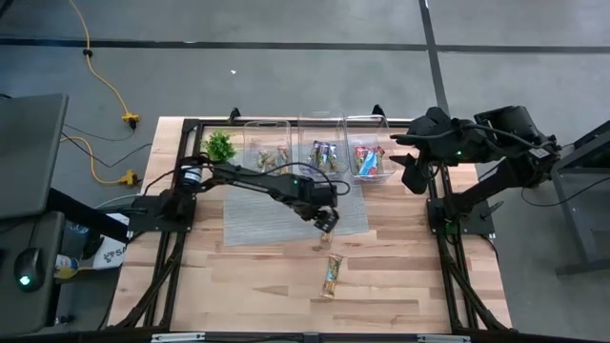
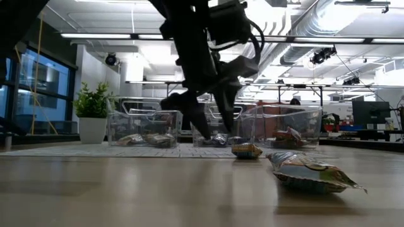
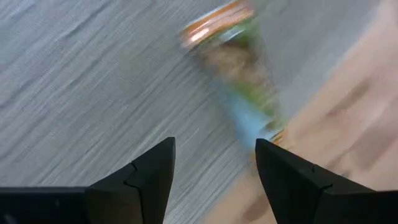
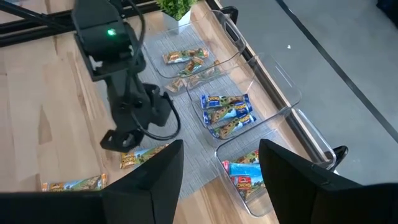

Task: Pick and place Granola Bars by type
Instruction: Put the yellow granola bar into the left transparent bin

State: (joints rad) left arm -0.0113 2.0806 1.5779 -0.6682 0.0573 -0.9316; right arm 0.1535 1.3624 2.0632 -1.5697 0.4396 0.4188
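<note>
My left gripper point(image 1: 327, 221) point(image 3: 214, 144) hangs open just above the grey mat's near edge. A tan, orange-and-green granola bar point(image 3: 239, 74) point(image 1: 324, 241) lies flat just ahead of its fingertips, half on the mat and half on the wood. A second bar of the same kind point(image 1: 331, 276) point(image 2: 309, 171) lies flat on the bare wood nearer the near edge. My right gripper point(image 1: 416, 176) point(image 4: 221, 146) waits open in the air by the right-hand bin. Other bars lie in the three bins.
Three clear bins stand in a row along the far edge: tan-green bars in the left one point(image 1: 269, 152), blue bars in the middle one point(image 1: 325, 152), red and blue bars in the right one point(image 1: 369, 157). A small green plant point(image 1: 220, 146) stands left of them. The grey mat point(image 1: 257, 214) is bare on its left.
</note>
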